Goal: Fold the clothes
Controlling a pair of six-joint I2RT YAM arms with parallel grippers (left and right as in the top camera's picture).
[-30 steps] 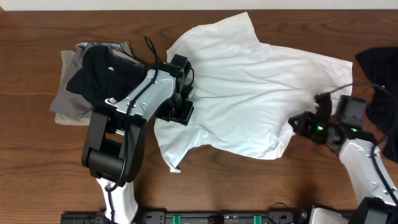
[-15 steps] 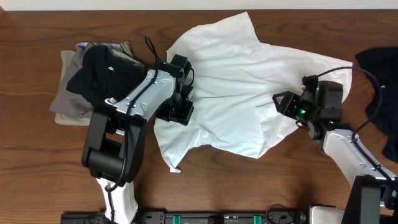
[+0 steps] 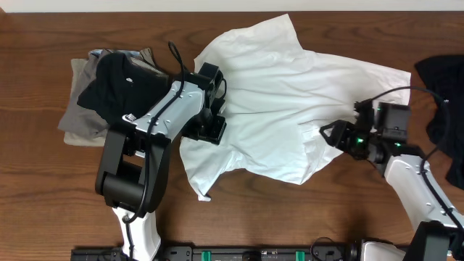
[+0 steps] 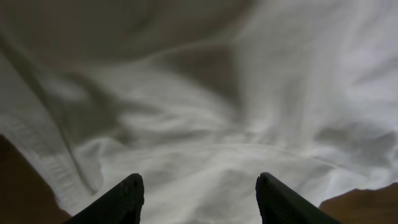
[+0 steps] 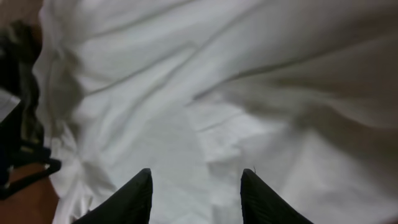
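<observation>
Sizing up a limp white shirt, rumpled in mid-table, with both pairs of fingers parted above it.

Found the large plain white short-sleeved fabric T-shirt [image 3: 283,94] sprawled across the middle of the brown wooden surface [image 3: 43,196], creased, with its lower right part turned over on itself. Saw the left fingers [image 4: 127,199] spread and empty over its left edge, and the right fingers [image 5: 140,193] likewise parted, pinching nothing, above the turned-over part. Judged the cloth light, soft and floppy: likely to sag, bunch and drag on the wood rather than hold a shape, yet not fragile. Reckoned it best to pinch at a hem, sleeve end or corner, and to lift both sides together. Noted a stack of grey, khaki and black garments [image 3: 109,90] to the left and a loose black garment [image 3: 442,94] at the right edge.
</observation>
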